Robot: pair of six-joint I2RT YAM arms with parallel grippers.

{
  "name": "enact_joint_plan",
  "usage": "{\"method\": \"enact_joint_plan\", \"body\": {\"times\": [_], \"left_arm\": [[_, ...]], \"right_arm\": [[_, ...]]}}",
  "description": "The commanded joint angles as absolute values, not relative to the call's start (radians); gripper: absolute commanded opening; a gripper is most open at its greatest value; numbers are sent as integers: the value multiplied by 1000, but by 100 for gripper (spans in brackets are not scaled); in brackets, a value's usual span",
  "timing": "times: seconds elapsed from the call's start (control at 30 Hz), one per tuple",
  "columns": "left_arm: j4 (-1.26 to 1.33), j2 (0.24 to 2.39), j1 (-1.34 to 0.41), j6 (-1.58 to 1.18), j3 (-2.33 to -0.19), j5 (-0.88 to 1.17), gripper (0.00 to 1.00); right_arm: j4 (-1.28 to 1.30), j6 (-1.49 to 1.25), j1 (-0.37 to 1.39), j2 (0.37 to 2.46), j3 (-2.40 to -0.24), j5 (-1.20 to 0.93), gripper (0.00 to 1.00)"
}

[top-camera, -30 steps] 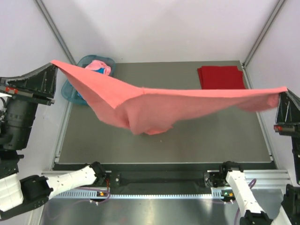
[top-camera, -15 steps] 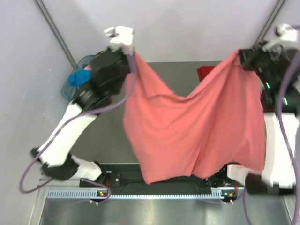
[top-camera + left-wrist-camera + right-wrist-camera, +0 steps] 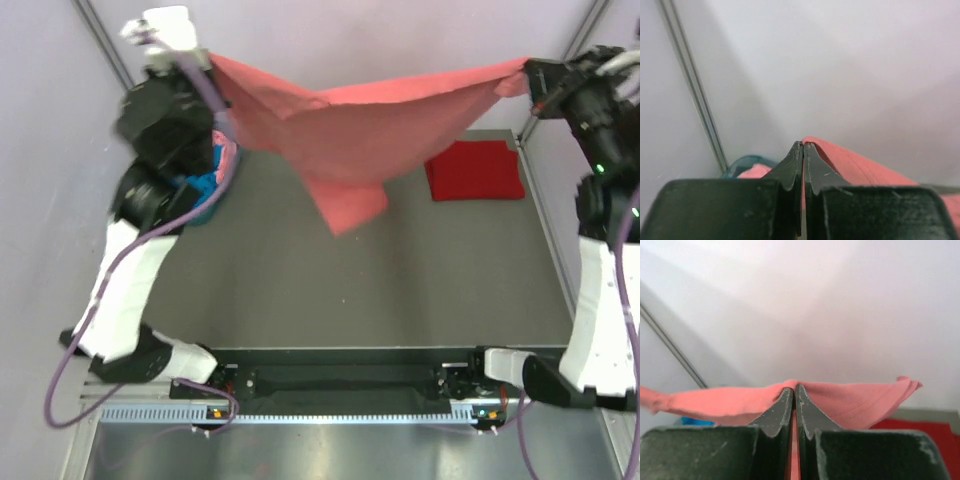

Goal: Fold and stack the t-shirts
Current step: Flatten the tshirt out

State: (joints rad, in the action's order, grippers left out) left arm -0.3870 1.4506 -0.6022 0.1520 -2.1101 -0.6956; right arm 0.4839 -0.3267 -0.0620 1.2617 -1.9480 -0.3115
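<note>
The left gripper (image 3: 803, 145) is pinching one corner of the salmon-coral t-shirt (image 3: 370, 120) between fully closed jaws, high over the table's 10 o'clock. The right gripper (image 3: 793, 386), jaws likewise pressed together, is clamping the opposite corner at 2 o'clock. The shirt is hanging stretched between them above the table (image 3: 350, 290), its middle sagging to a point. A folded dark red t-shirt (image 3: 475, 170) is lying at 1 o'clock, and the teal basket (image 3: 747, 162) is sitting at 10 o'clock.
</note>
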Motion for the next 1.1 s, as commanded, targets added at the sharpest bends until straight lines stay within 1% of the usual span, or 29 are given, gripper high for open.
{"method": "enact_joint_plan", "body": {"times": [0.0, 0.07, 0.2, 0.37, 0.5, 0.67, 0.77, 0.87, 1.0, 1.07], "left_arm": [[-281, 1287, -601, 138, -2091, -643, 0], [-343, 1250, -601, 95, -2074, -612, 0], [-457, 1129, -601, 52, -2023, -480, 0], [-635, 1069, -601, 2, -2042, -376, 0], [-742, 1094, -601, 2, -2124, -377, 0], [-810, 1158, -601, 14, -2253, -420, 0], [-805, 1193, -601, 37, -2293, -407, 0], [-810, 1253, -601, 46, -2281, -410, 0], [-743, 1325, -601, 84, -2117, -439, 0], [-709, 1392, -600, 104, -2079, -459, 0]], "right_arm": [[397, -351, -75, 1161, -2003, -292, 0], [445, -347, -75, 1118, -1999, -287, 0], [576, -298, -75, 1020, -1959, -269, 0], [705, -249, -75, 887, -1818, -264, 0], [768, -224, -75, 864, -1799, -278, 0], [804, -222, -75, 905, -1890, -290, 0], [792, -230, -74, 934, -1916, -319, 0], [704, -239, -75, 950, -1838, -348, 0], [548, -268, -75, 997, -1698, -388, 0], [441, -290, -75, 1032, -1637, -406, 0]]}}
